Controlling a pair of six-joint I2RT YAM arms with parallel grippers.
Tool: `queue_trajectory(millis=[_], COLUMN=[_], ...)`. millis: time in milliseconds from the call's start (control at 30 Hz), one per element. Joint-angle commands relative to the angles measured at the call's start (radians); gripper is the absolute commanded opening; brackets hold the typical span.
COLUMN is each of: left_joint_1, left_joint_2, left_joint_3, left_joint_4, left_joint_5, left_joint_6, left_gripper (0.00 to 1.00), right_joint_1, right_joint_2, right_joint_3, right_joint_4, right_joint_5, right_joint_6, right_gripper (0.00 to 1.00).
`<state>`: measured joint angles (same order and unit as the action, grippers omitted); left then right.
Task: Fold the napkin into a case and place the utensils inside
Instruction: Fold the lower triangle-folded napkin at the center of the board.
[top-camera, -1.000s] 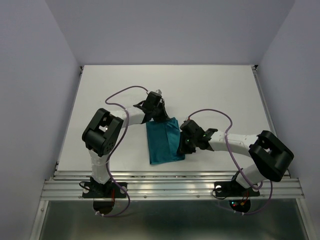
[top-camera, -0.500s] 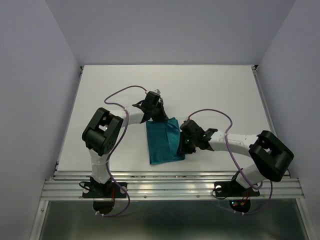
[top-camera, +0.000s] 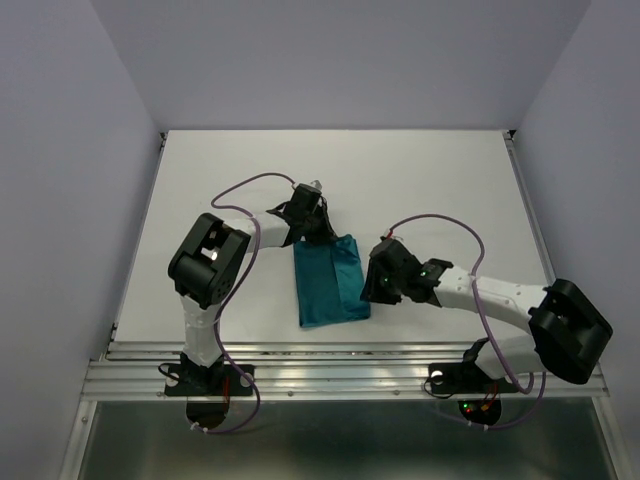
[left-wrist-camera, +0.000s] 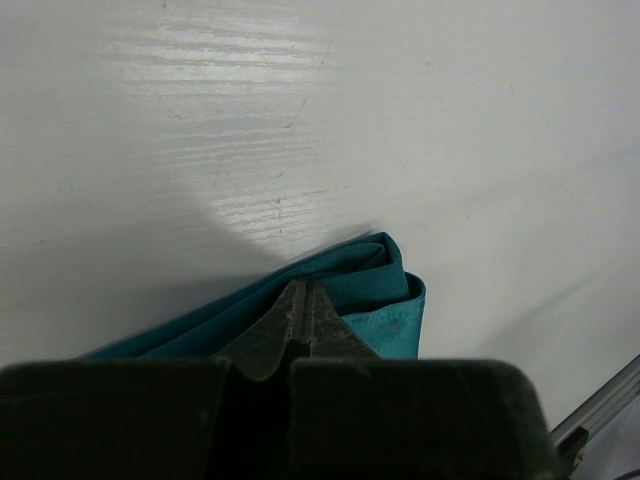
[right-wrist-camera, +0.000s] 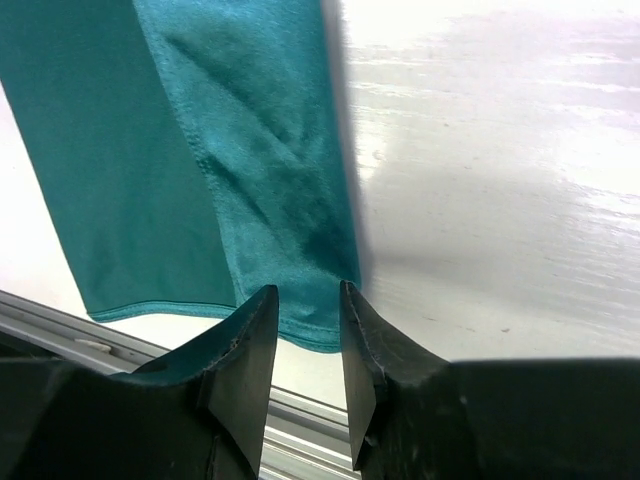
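The teal napkin (top-camera: 328, 282) lies folded into a long rectangle on the white table (top-camera: 430, 180). My left gripper (top-camera: 318, 231) is at its far corner, shut, with the cloth bunched up round the tips; in the left wrist view the gripper (left-wrist-camera: 301, 291) sits in a raised fold of the napkin (left-wrist-camera: 375, 290). My right gripper (top-camera: 372, 291) is at the near right edge. In the right wrist view it (right-wrist-camera: 302, 300) is slightly open, straddling the napkin's (right-wrist-camera: 220, 160) near right corner without closing on it. No utensils are in view.
A metal rail (top-camera: 350, 372) runs along the table's near edge, close to the napkin's near end; it also shows in the right wrist view (right-wrist-camera: 300, 415). Grey walls enclose the table on three sides.
My right arm's elbow has swung out to the right and lower, and its gripper has shifted slightly right at the napkin's edge. The left gripper and the napkin have hardly moved.
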<state>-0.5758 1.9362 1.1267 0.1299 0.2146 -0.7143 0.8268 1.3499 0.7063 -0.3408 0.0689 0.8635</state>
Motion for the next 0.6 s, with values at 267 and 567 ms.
queue_trajectory(millis=[267,567], left_joint_1=[0.004,0.002], left_joint_2=[0.02,0.021], left_joint_3=[0.027,0.024], left_joint_4=[-0.016,-0.015], left_joint_5=[-0.006,-0.004], left_joint_6=[0.026,0.021], left_gripper=[0.0,0.0], right_joint_1=[0.012,0.023], right_joint_2=[0.052,0.118], right_joint_3=[-0.057,-0.057], right_joint_4=[0.036,0.053], right_joint_5=[-0.03,-0.015], right_joint_6=[0.003,-0.004], right_gripper=[0.35,0.32])
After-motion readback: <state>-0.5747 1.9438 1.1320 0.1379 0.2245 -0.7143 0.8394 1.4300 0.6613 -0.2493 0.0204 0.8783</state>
